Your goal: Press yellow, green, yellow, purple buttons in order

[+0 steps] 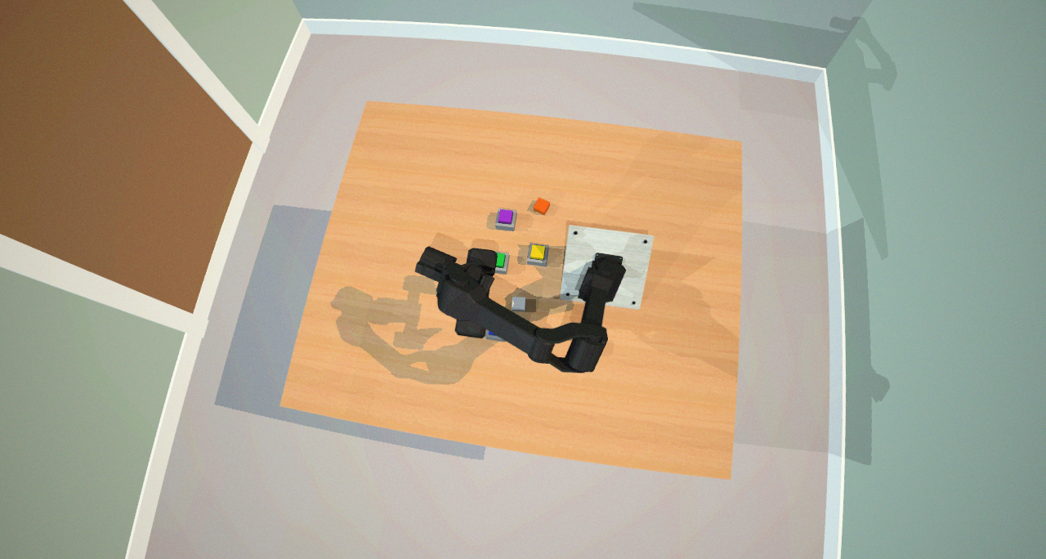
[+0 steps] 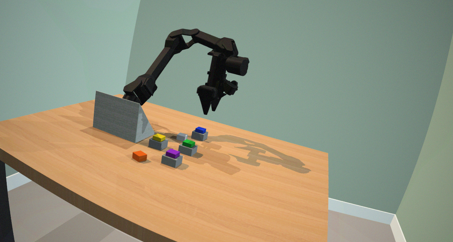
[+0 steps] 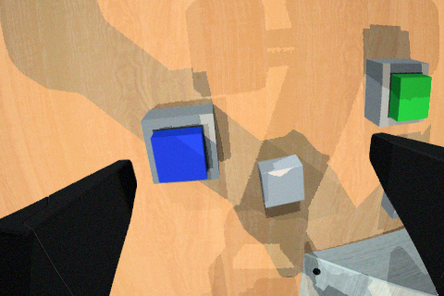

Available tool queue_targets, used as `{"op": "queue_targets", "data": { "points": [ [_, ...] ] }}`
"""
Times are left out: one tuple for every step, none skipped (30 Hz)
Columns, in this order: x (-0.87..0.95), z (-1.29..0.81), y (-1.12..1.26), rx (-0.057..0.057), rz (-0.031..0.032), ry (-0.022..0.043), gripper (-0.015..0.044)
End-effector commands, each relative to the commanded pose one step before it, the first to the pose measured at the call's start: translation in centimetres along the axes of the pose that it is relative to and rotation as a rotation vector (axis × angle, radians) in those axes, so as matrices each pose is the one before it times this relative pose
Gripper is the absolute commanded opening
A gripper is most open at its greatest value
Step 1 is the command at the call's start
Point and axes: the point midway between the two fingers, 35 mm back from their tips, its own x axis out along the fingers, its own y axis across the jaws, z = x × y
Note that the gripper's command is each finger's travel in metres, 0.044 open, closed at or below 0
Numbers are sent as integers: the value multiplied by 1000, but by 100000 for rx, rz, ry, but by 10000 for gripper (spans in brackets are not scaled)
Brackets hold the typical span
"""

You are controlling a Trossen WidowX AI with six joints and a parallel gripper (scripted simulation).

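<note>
My gripper (image 2: 209, 108) (image 3: 255, 161) (image 1: 471, 265) is open and empty. It hangs high above the table and points down over the spot between the blue button (image 3: 179, 154) (image 2: 200, 129) and the small grey block (image 3: 281, 180) (image 2: 181, 136) (image 1: 518, 303). The yellow button (image 1: 537, 252) (image 2: 159, 137), the green button (image 1: 502, 261) (image 2: 188, 143) (image 3: 410, 96) and the purple button (image 1: 504, 217) (image 2: 172, 153) stand raised on their grey bases. In the top view the arm partly covers the green button and hides the blue one.
An orange block (image 1: 541, 205) (image 2: 139, 155) lies near the purple and yellow buttons. The arm's grey base plate (image 1: 628, 252) (image 2: 117, 117) (image 3: 346, 290) stands right beside the yellow button. All rest on a wooden table (image 1: 439, 153) (image 2: 221, 193).
</note>
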Motion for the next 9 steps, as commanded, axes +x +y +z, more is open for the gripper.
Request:
{"op": "queue_targets", "data": {
  "points": [
    [-951, -2587, 5292, 1552, 2759, 976, 400],
    [-87, -372, 560, 116, 331, 154, 400],
    [-52, -231, 334, 70, 204, 98, 400],
    [-18, -81, 115, 24, 71, 35, 400],
    [-1, -2, 3, 1, 2, 1, 400],
    [0, 0, 0, 0, 0, 0, 400],
    [0, 0, 0, 0, 0, 0, 400],
    [0, 0, 0, 0, 0, 0, 400],
    [0, 0, 0, 0, 0, 0, 400]
  ]
}}
